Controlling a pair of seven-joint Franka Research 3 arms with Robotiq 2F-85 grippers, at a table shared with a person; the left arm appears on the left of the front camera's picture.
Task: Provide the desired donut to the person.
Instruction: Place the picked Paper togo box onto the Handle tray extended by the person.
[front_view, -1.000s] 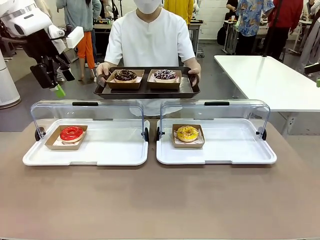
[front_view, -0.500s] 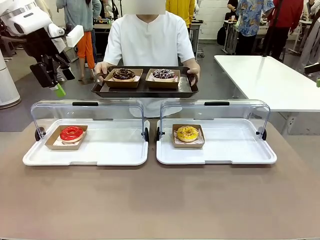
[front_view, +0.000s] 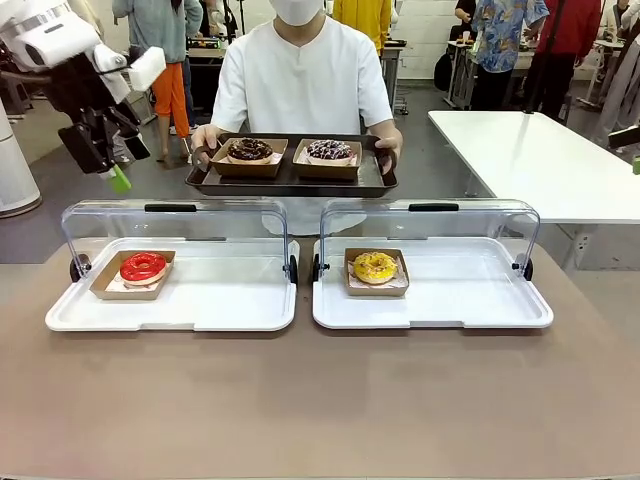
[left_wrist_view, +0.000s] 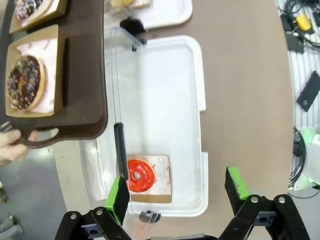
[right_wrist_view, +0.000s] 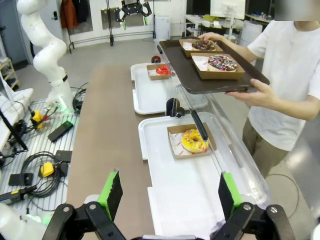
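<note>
The left gripper is held high, jaws apart, empty; below it one red donut is seen. Four donuts are counted, two on the person's tray.

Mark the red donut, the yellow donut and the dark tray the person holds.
Red glazed donut (front_view: 143, 266), front view: on its icing ring.
Yellow glazed donut (front_view: 375, 266), front view: on its icing ring.
Dark brown plastic tray (front_view: 290, 184), front view: on its near rim.
</note>
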